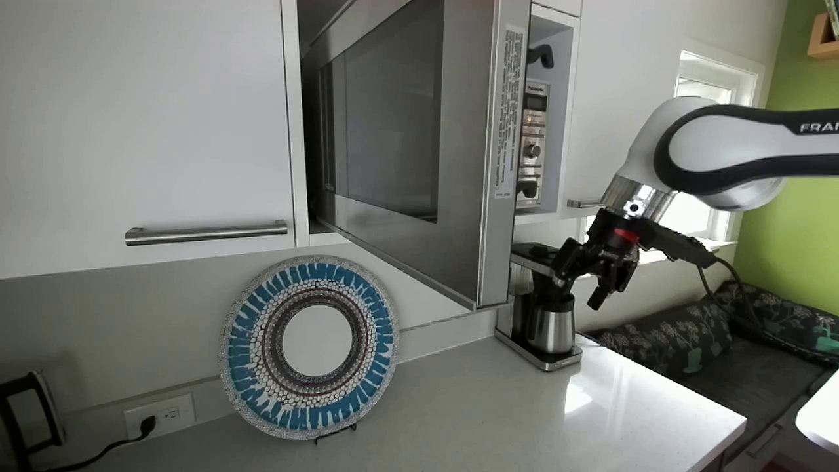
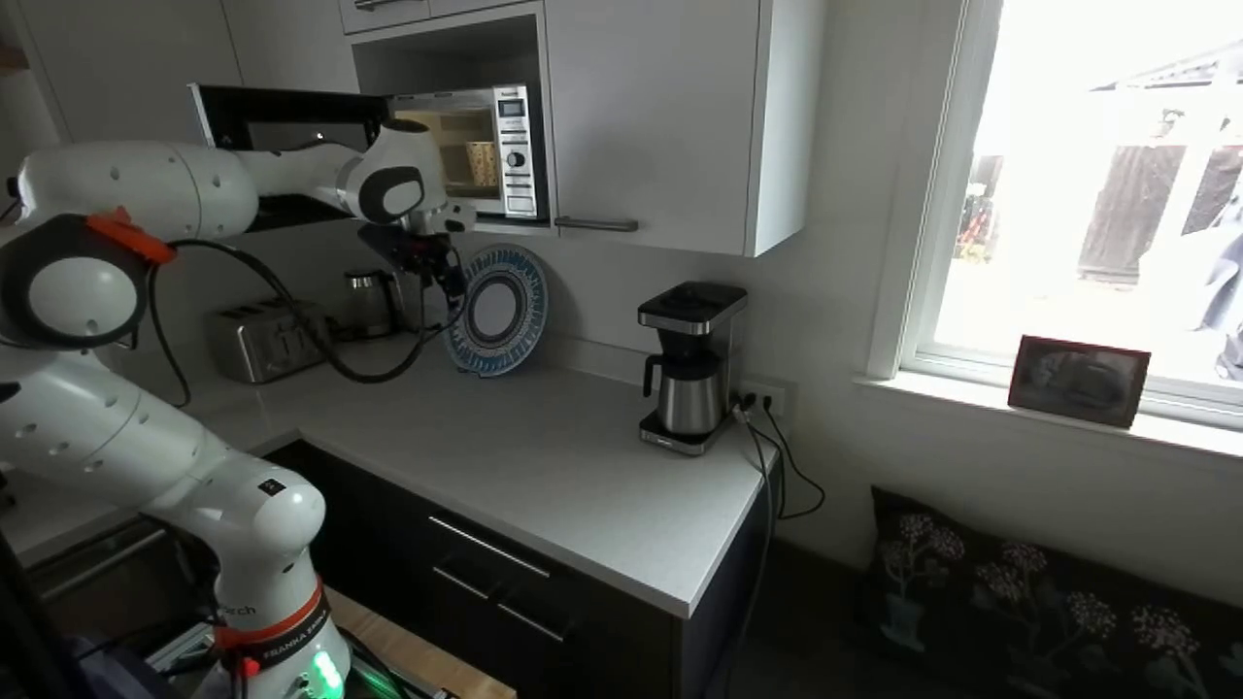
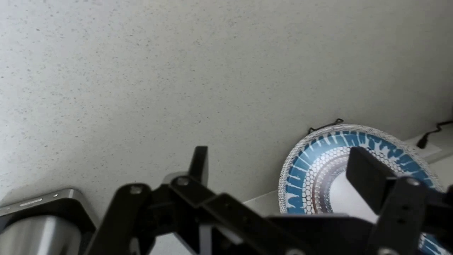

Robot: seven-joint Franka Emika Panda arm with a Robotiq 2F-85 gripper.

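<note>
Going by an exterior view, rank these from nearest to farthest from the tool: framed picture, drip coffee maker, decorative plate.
1. Decorative plate: upright toward the back of the counter.
2. Drip coffee maker: farther right, near the counter's end.
3. Framed picture: farthest right, on the windowsill.

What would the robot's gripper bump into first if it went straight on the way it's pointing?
Probably the countertop: in the wrist view, the open gripper points toward it, beside the blue-patterned disc. Depth is hard to judge, so the disc might come first.
</note>
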